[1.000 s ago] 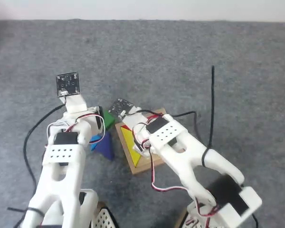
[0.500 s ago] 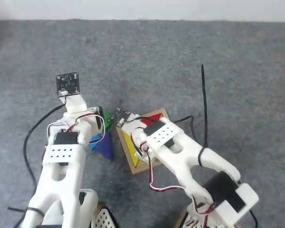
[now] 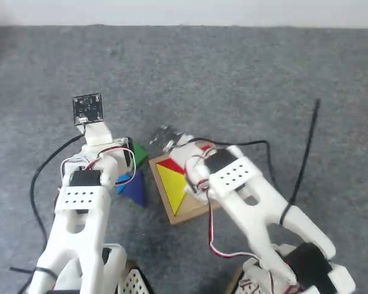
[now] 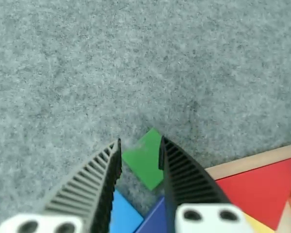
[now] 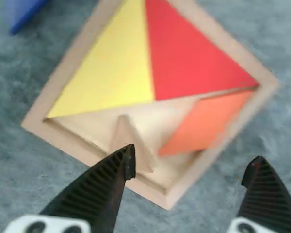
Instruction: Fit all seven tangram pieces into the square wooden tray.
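The square wooden tray (image 5: 63,82) holds a yellow triangle (image 5: 111,73), a red triangle (image 5: 184,58), an orange piece (image 5: 203,121) and a small wood-coloured triangle (image 5: 128,143). My right gripper (image 5: 191,158) hangs open above the tray's near corner with nothing between its fingers. On the carpet left of the tray (image 3: 172,211) lies a green square (image 4: 143,158). My left gripper (image 4: 139,141) stands over it, fingers partly open and not touching it. Just nearer to me lie a light blue piece (image 4: 123,216) and a dark blue piece (image 4: 153,221). From above, the dark blue triangle (image 3: 135,187) lies beside the left arm.
Grey carpet covers the table, bare beyond the tray and to its right. A black cable (image 3: 300,177) loops from the right arm over the carpet on the right. The left arm's camera board (image 3: 88,108) sticks up behind its gripper.
The right arm has swung to the right across the tray, uncovering the yellow and red triangles, and its cable swept right with it. The left arm has kept still.
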